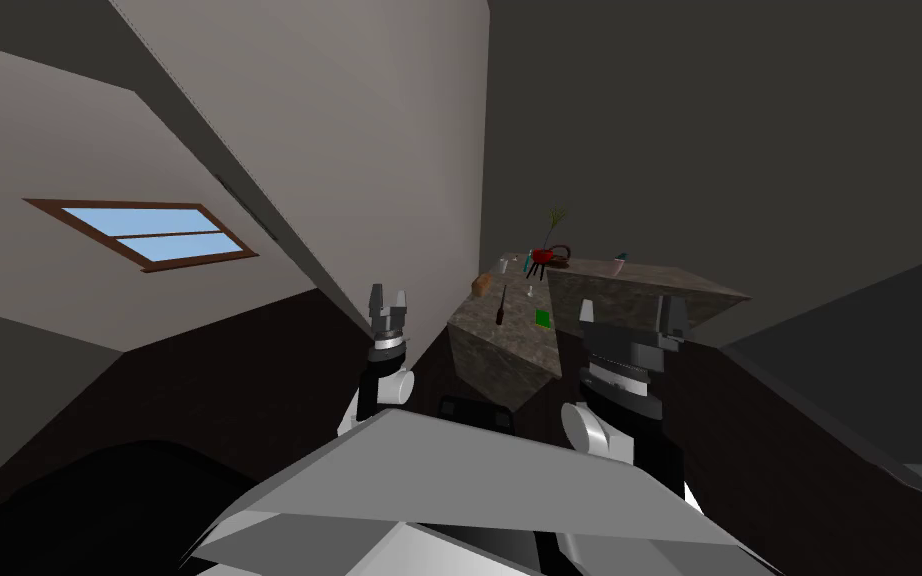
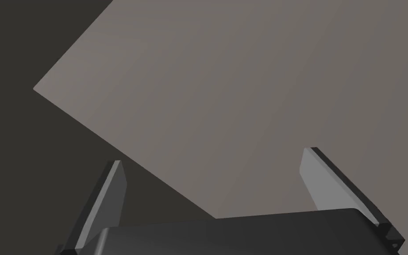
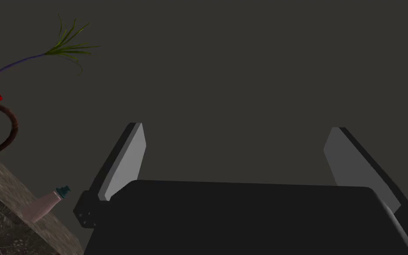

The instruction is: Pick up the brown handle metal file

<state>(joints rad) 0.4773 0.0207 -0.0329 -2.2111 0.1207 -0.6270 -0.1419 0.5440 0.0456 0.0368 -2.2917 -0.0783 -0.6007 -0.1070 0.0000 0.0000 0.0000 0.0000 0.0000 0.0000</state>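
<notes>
While your left end effector (image 1: 387,298) and right end effector (image 1: 632,312) hang released, short of the stone-topped bench (image 1: 524,347), close in first, then straddle the handle of the dark file (image 1: 502,303) lying on its near end.
</notes>
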